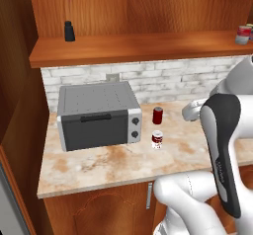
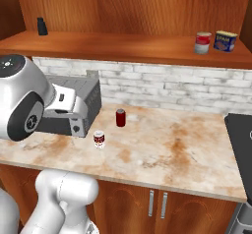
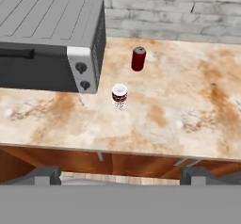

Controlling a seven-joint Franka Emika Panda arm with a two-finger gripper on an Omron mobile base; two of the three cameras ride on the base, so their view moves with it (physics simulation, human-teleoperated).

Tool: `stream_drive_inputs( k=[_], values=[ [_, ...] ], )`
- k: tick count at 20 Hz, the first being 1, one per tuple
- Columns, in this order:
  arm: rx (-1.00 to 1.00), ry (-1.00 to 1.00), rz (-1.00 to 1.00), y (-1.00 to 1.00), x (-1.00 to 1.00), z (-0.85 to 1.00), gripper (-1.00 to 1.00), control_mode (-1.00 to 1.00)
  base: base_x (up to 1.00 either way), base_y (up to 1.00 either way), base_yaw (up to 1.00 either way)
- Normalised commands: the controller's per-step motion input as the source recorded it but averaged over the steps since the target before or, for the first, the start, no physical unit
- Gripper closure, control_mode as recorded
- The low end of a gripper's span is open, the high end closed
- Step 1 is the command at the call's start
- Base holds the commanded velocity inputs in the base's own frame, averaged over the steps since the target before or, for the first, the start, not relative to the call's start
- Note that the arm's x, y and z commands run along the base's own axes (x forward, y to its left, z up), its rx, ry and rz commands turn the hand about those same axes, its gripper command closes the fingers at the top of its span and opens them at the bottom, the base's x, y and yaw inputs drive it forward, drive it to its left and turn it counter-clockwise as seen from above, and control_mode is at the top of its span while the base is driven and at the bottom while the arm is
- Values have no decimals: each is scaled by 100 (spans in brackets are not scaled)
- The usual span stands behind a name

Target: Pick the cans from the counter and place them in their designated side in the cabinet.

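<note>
On the worktop [image 2: 172, 144], two small cans are seen standing upright. One plain dark red can [image 1: 157, 115] [image 2: 120, 117] [image 3: 138, 59] is placed nearer the brick wall [image 2: 162, 88], and one red-and-white can [image 1: 157, 139] [image 2: 99, 139] [image 3: 119, 96] is placed closer to the front edge. They are near each other but not touching — a bare strip of worktop is seen between them. Both are set just beside the grey toaster oven [image 1: 98, 114] [image 3: 49, 42], on the side with its two knobs.

A third can, red with a silver base [image 2: 203, 43] [image 1: 243, 34], is seen up on the long shelf of the cabinet [image 2: 123, 46], right next to a blue-labelled can [image 2: 225, 41]. At the far other end of that shelf a small black bottle [image 1: 69, 31] [image 2: 42, 26] is stood.

The fingers [image 3: 120, 176] are spread wide apart and nothing is held between them — they are kept above the front edge of the worktop, well apart from both cans. Brown doors with metal handles [image 2: 157, 203] are seen under the worktop.
</note>
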Motion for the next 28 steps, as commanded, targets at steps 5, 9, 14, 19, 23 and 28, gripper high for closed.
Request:
stream_drive_inputs(
  k=[5, 9, 14, 19, 23, 28],
  values=[
    [0, 0, 1, 6, 21, -29, -100, -100, 0, 0, 0],
    [0, 0, 1, 2, 25, -32, -100, -100, 0, 0, 0],
    [0, 0, 1, 2, 22, -29, -100, -100, 0, 0, 0],
    [0, 0, 2, 2, 19, -23, -100, -100, 0, 0, 0],
    [0, 0, 2, 2, 19, -24, -100, -100, 0, 0, 0],
    [0, 0, 3, 2, 18, -24, -100, -100, 0, 0, 0]
  ],
)
